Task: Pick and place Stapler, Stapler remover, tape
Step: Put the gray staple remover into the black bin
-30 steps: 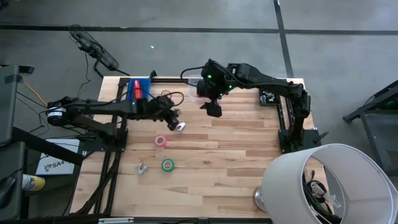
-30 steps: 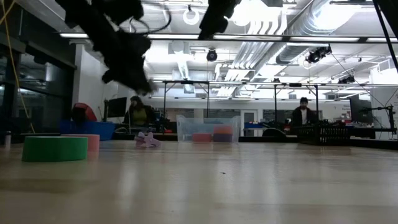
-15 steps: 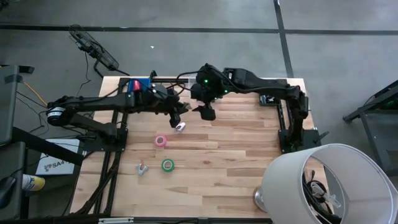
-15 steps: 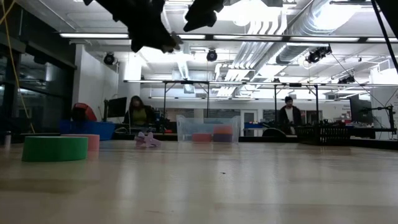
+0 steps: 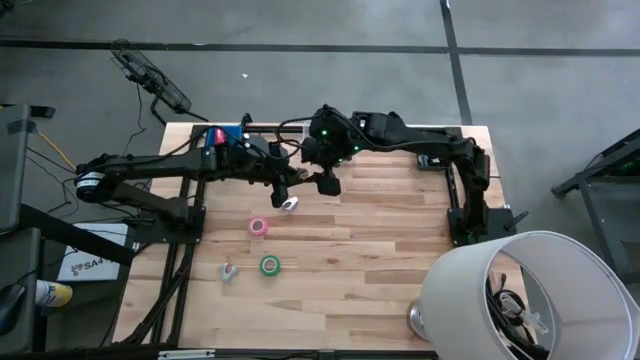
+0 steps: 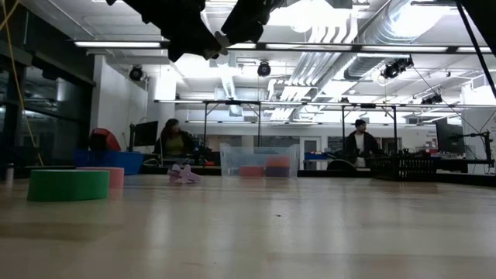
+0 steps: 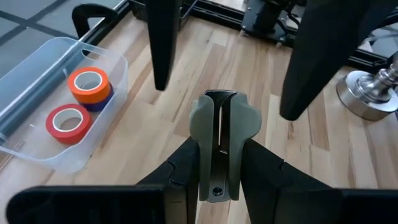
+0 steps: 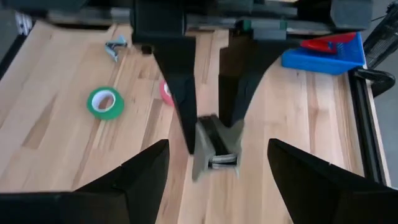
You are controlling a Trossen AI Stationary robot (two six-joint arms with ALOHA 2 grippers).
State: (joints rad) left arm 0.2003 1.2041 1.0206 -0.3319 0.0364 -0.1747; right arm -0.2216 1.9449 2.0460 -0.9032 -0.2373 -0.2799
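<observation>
My left gripper (image 5: 297, 180) is high above the table and shut on a silvery stapler remover (image 7: 219, 140), which also shows in the right wrist view (image 8: 214, 149). My right gripper (image 5: 325, 183) faces it, open. Its two fingers (image 7: 161, 43) stand on either side of the remover's far end without touching. The red stapler (image 5: 220, 138) lies in a blue tray (image 8: 323, 59). Pink tape (image 5: 258, 226) and green tape (image 5: 270, 265) lie flat on the table. Red tape (image 7: 68, 121) and orange tape (image 7: 87, 81) lie in a clear bin (image 7: 37, 59). My left gripper pinches the stapler remover between its two fingers, which press on the remover's two wide side wings (image 7: 200, 143). The fingers run roughly level toward the table's right, along the remover. Its claw end (image 7: 219, 98) sticks out past the fingertips. The remover is lifted clear of the table.
A pale claw-shaped piece (image 5: 290, 203) lies on the table below the two grippers, and another (image 5: 228, 270) lies left of the green tape. A lamp with a large white shade (image 5: 520, 295) stands at the near right corner. Bare wood stretches across the table's middle and right.
My left gripper has risen and gone toward the table's right with the stapler remover. My right gripper has gone toward the table's left until its open fingers stand on either side of the remover.
</observation>
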